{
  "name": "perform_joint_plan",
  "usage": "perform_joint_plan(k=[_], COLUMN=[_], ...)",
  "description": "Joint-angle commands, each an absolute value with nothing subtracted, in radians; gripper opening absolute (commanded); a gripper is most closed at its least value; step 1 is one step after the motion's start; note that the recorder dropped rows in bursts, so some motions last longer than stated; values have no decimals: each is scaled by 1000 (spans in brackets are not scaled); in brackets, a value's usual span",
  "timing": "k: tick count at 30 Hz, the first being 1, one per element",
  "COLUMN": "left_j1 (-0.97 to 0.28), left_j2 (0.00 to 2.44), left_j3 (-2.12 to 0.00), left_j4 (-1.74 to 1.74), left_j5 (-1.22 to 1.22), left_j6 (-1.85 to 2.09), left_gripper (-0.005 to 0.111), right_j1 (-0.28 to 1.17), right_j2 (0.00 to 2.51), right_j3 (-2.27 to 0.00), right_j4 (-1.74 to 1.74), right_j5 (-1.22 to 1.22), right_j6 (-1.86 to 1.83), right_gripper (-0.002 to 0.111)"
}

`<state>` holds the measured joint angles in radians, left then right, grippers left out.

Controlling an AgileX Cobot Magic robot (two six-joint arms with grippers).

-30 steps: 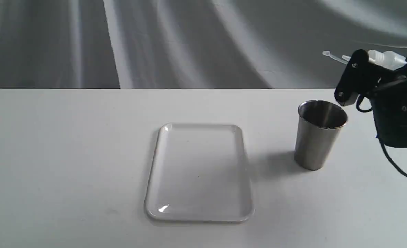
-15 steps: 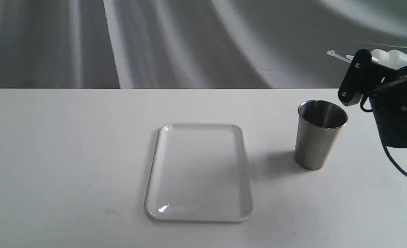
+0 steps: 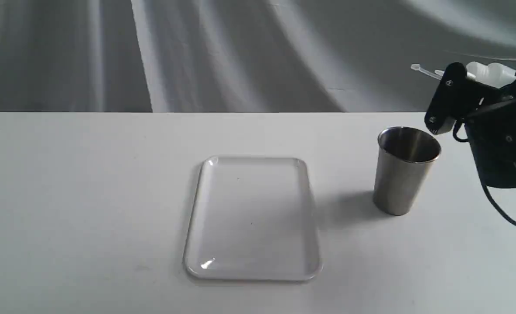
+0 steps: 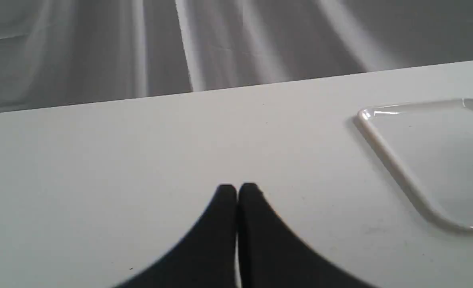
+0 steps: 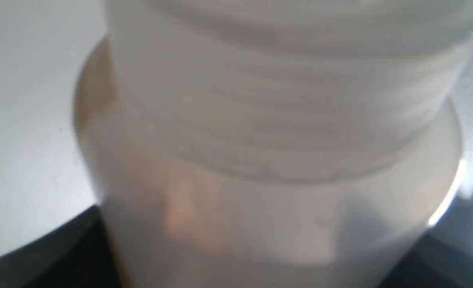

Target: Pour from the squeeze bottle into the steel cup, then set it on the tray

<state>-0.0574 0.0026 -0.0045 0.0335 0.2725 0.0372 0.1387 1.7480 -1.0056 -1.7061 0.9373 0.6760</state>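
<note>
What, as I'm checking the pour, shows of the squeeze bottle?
The squeeze bottle is translucent white plastic with a ribbed collar, pointed nozzle and cap strap, amber inside. It is tipped almost sideways, held by the right pincer higher than the steel cup, nozzle pointing left in the exterior view. No stream shows.

One white tray (image 3: pixel 252 218), one steel cup (image 3: pixel 401 179), one squeeze bottle (image 3: pixel 492 72), one white table (image 3: pixel 87 196), one grey backdrop (image 3: pixel 240 52), two black grippers, the left gripper (image 4: pixel 237 192) and the right gripper (image 3: pixel 480 92).

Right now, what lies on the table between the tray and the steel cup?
Nothing stands there. In the exterior view, only bare table and the cup's shadow separate the tray from the steel cup.
</note>
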Motion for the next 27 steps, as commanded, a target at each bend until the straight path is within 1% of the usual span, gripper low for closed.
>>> perform_joint_plan(k=[1,12,21,27], left_j1=[-63,-63,-63,-63], left_j2=[0,0,0,0], left_j3=[0,0,0,0], left_j4=[33,33,33,33], left_j5=[266,266,266,266], left_j6=[32,34,32,35], left_gripper=[0,0,0,0], right_j1=[145,152,153,153], right_j2=[1738,1738,1738,1738], right_j3=[-1014,-1014,-1014,-1014], right_j4=[-1744,-1744,-1744,-1744], right_j5=[966,972,984,988], right_j6=[650,465,418,312], right_gripper=[17,17,17,17])
